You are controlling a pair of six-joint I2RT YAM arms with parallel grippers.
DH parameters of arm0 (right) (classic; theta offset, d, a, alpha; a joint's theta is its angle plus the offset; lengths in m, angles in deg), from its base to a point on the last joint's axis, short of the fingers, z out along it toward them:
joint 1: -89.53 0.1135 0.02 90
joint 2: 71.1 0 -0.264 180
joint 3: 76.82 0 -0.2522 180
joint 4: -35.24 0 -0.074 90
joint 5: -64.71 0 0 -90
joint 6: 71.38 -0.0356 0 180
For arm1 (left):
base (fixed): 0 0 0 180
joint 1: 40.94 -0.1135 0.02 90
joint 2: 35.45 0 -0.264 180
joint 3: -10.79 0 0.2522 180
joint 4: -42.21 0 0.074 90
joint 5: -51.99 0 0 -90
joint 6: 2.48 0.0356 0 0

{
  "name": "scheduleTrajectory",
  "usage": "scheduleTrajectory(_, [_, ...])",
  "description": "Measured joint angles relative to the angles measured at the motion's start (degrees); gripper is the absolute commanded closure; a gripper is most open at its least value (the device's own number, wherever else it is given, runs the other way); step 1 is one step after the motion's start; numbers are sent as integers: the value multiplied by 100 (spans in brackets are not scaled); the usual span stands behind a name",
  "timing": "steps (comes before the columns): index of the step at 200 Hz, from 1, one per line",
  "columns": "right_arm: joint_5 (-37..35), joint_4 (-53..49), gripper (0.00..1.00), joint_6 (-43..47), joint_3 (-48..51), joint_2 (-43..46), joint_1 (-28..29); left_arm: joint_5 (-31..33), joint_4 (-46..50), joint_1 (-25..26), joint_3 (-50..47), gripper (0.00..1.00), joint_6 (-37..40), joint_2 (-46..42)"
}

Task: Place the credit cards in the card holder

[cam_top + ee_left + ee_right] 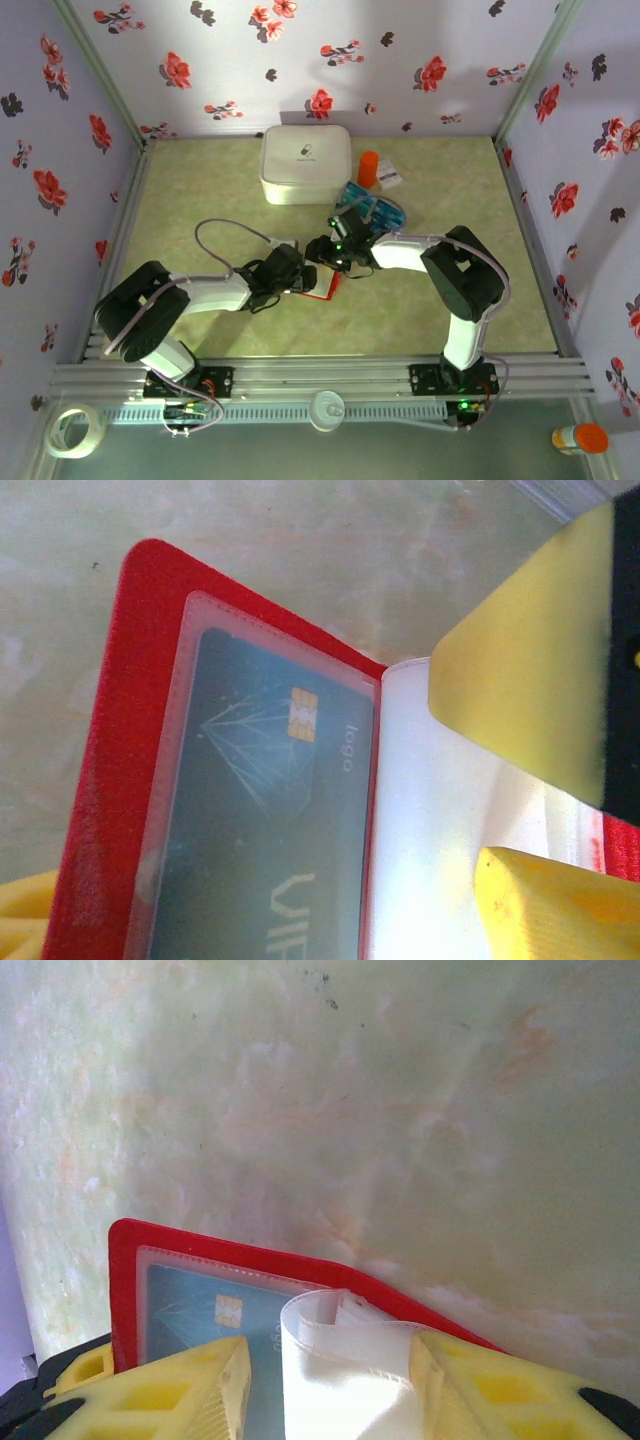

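Left hand [303,278] wide over open card holder [110,780]; right hand [330,1390] half-closed round its curled clear leaf [340,1360], not gripping it. Credit card [260,860] sleeved inside. Holder light, floppy: I'd pinch red cover edge [122,1290]

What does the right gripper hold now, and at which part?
Nothing; the red card holder's pale inner sleeve is loose between the fingers of the right gripper.

Overhead, we see just a red sliver of the card holder [326,288] beneath the left arm [270,275] and right arm [352,250]. The left wrist view crops the sleeved card [260,860] at its lettering. The right tool [330,1345] does not clamp the curled sleeve [345,1400].
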Motion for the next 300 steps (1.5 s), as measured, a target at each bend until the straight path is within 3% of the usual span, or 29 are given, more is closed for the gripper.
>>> scheduleTrajectory(69, [149,166,53,-284,175,407,13,-492,341,55,-140,0,-57,-590])
scheduleTrajectory(135, [144,168,50,-439,-199,341,356,-247,929,-271,-304,0,-188,-2400])
scheduleTrajectory(194, [122,354,50,-614,-796,-533,608,177,1561,-693,-612,0,-367,-3517])
scheduleTrajectory(256, [127,463,50,-732,-848,-831,619,260,1768,-802,-960,0,-487,-3705])
scheduleTrajectory(300, [127,420,50,-726,-846,-782,590,229,1727,-835,-1010,0,-490,-3279])
